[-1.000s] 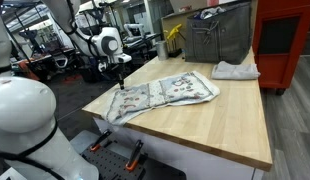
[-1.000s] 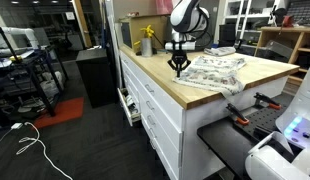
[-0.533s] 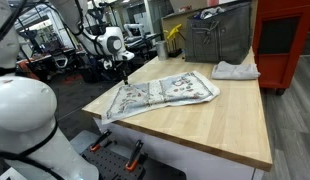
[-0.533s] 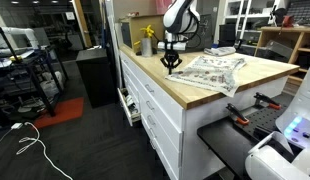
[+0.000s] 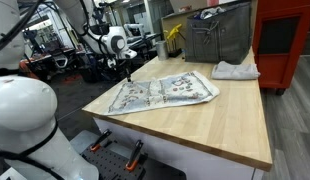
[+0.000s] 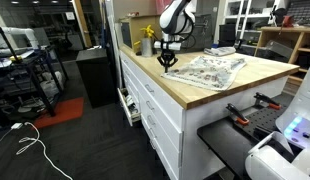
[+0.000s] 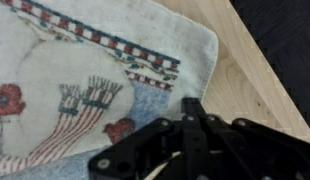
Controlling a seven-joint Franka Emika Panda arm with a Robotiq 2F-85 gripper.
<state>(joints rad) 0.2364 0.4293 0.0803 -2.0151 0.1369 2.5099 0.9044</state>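
Gripper point(image 5: 126, 73) closed, over corner of patterned cloth point(image 5: 167, 92), nr table point(image 5: 220, 130) edge

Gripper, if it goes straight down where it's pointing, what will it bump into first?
Probably the patterned cloth, near its corner. The gripper points down, and the wrist view shows that corner just ahead of it. Bare table lies close beside, so I can't be sure.

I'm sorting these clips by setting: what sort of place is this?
Probably a robotics lab or workshop: a long light wooden workbench stands on a bank of white drawers, with a tall red metal tool cabinet at its far end.
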